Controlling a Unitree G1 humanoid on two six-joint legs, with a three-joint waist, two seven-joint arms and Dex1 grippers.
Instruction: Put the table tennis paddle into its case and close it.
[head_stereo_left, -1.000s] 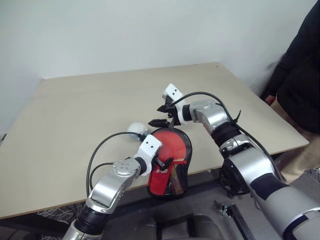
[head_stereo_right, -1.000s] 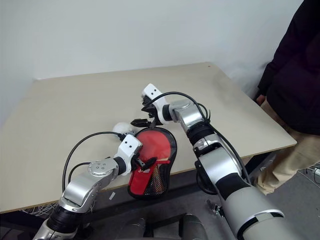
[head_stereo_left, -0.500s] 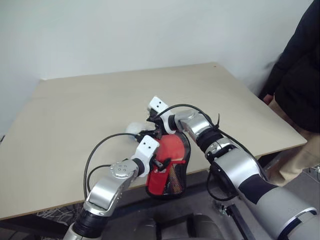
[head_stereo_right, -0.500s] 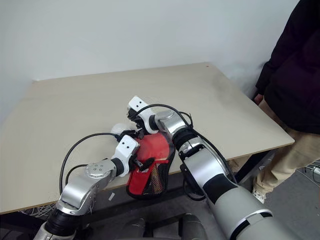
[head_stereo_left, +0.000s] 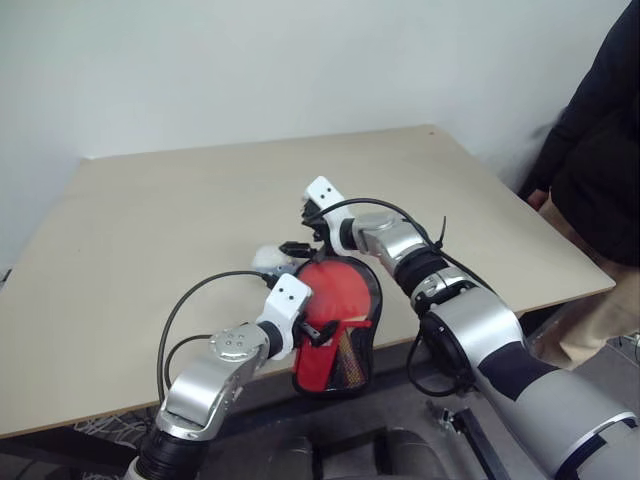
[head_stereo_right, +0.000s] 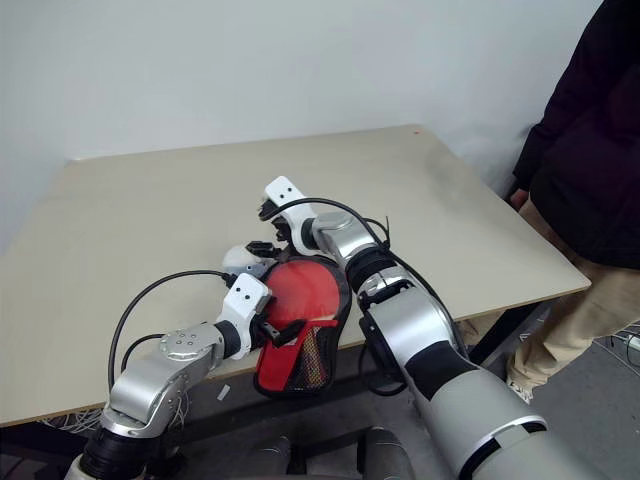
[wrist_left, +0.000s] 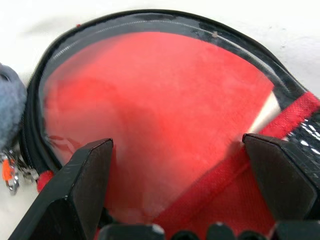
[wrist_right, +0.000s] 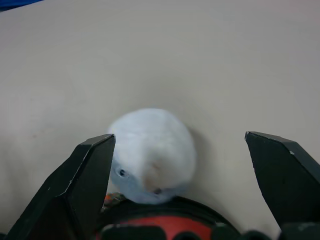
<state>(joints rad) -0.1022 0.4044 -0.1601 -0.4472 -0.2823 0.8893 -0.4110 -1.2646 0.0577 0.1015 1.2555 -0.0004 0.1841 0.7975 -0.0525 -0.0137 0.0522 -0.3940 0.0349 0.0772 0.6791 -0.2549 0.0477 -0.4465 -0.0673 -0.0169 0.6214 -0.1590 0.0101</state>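
The case (head_stereo_left: 345, 345) lies at the table's near edge, its lower end hanging over it. The table tennis paddle's red face (wrist_left: 165, 95) shows through the case's clear window, so the paddle is inside. A pale plush charm (wrist_right: 152, 155) rests on the table at the case's far end. My left gripper (head_stereo_left: 318, 318) hovers open over the window, nothing between its fingers (wrist_left: 85, 175). My right gripper (head_stereo_left: 300, 230) is open just beyond the case, its jaws standing wide on either side of the charm (head_stereo_left: 268, 259) without touching it.
The wide beige table (head_stereo_left: 180, 190) stretches away behind the case. A person in dark clothes (head_stereo_left: 600, 150) stands at the table's right edge. Cables loop from both wrists close above the case.
My right gripper swung left from beside the case's far right rim to the charm. The left gripper stayed over the case, still open.
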